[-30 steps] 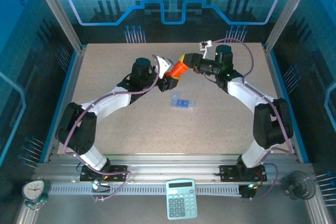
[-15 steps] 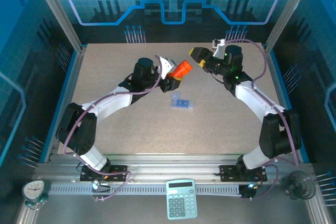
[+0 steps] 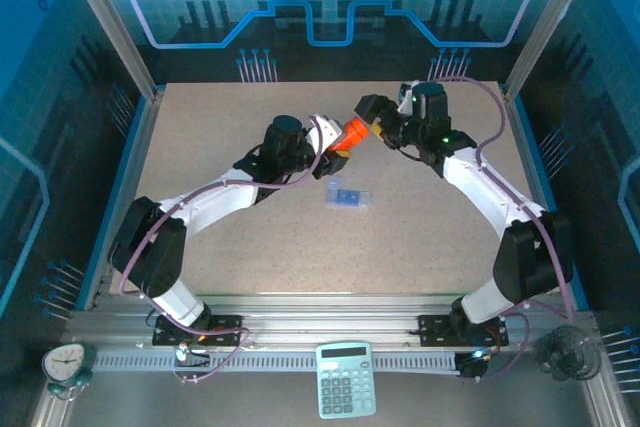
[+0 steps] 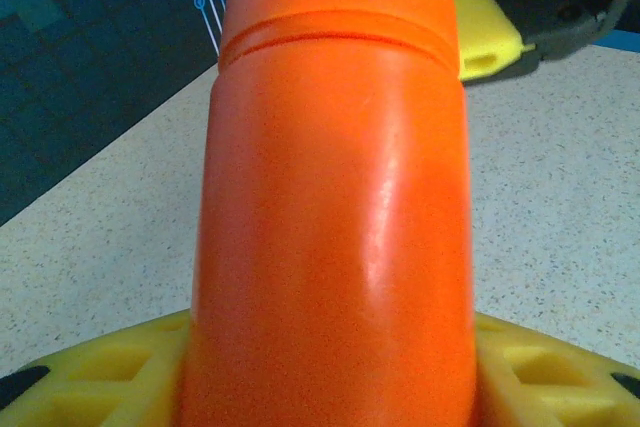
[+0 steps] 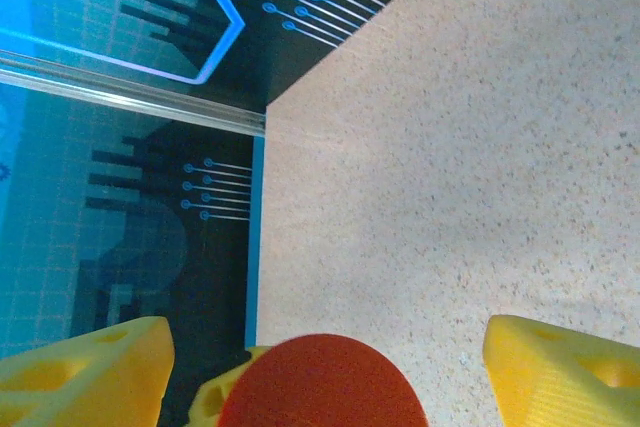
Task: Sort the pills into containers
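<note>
- Alignment of cap and fingers is what the coming move turns on. The orange bottle (image 3: 349, 133) is held off the table (image 3: 220, 127), its long axis running from the left gripper (image 3: 332, 143) up and right toward the right gripper (image 3: 371, 118), cap end leading.
- The left gripper's fingers (image 4: 90, 372) are clamped on either side of the bottle's base, seen in the left wrist view.
- The right gripper (image 5: 325, 337) is spread wide. Its yellow fingers (image 5: 560, 367) stand on either side of the round cap (image 5: 322, 387) with a gap on each side, touching nothing. The right wrist view looks almost straight down the bottle's axis.
- The right arm is thus the nearer one to the cap and squarely in line with it. Closing on the cap looks like the likely next move.
- The blue pill box (image 3: 348, 196) lies flat on the table, below the bottle toward the arm bases, apart from both grippers. Whether any pills are in its compartments is too small to tell.
- Half a second ago the right gripper was farther up and right, clear of the bottle. It has now come back in to the cap, while the left arm has reached slightly farther right with its hold unchanged. The pill box has not moved.
</note>
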### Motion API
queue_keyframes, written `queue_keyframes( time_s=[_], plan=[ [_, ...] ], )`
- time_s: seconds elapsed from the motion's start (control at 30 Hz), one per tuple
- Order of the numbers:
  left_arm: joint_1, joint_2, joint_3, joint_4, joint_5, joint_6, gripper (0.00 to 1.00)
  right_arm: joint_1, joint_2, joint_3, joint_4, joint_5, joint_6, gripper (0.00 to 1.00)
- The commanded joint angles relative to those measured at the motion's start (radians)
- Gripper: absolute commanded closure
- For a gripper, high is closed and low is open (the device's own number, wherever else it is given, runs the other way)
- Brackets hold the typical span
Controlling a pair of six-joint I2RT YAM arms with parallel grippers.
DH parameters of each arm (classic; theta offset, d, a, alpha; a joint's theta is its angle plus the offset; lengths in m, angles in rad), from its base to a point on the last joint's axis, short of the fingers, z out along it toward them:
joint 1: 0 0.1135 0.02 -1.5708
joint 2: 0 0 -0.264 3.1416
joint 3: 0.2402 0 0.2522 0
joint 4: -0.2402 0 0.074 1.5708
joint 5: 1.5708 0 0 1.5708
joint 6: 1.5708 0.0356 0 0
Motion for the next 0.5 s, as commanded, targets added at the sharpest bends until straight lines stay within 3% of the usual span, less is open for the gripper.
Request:
queue_keyframes(
  time_s=[0.0,0.23,0.47],
  plan=[
    [-0.011,0.008,0.041,0.015,-0.019,0.028,1.0,0.018,0.007,-0.004,-0.018,0.009,0.011,0.21],
    [-0.011,0.017,0.043,0.016,-0.021,0.027,1.0,0.027,0.007,-0.016,0.007,-0.019,0.017,0.3],
    [-0.013,0.029,0.053,0.018,-0.023,0.021,1.0,0.036,0.005,-0.03,0.023,-0.035,0.03,0.3]
  ],
)
